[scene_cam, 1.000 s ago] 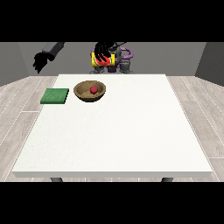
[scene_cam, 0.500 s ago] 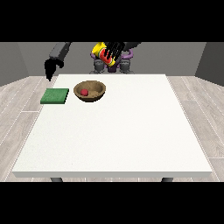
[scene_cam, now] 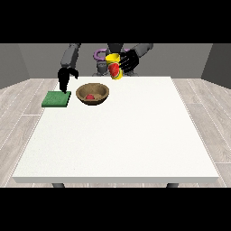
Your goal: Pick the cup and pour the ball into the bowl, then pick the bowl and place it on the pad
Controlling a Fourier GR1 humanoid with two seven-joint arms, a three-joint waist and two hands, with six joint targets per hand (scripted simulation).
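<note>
The ball [scene_cam: 90, 96] already lies in the wooden bowl [scene_cam: 92, 94], so the pouring part looks done and the bowl's move to the pad [scene_cam: 57, 99] is what remains.

The hand at the view's right [scene_cam: 128, 61] has its fingers curled round the yellow-and-red cup [scene_cam: 114, 66], held tilted in the air above the far edge of the desk [scene_cam: 122, 135]. The bowl sits below and toward the view's left of those fingers, apart from them.

The hand at the view's left [scene_cam: 64, 77] hangs with its fingers pointing down, just above the pad's far edge. Whether those fingers are spread or drawn together I cannot tell. From them, the bowl lies to the view's right and slightly nearer the camera, close by; the pad lies directly beneath.

That is the relation the next move turns on: this hand is the nearer 1 to the bowl, and its other hand is occupied by the cup. The bowl is round, with no long axis to favour, so any side of the rim would serve. The bowl stands upright just beside the pad's right edge, not touching it as far as I can see, so the carry would be a short sideways shift toward the view's left.
</note>
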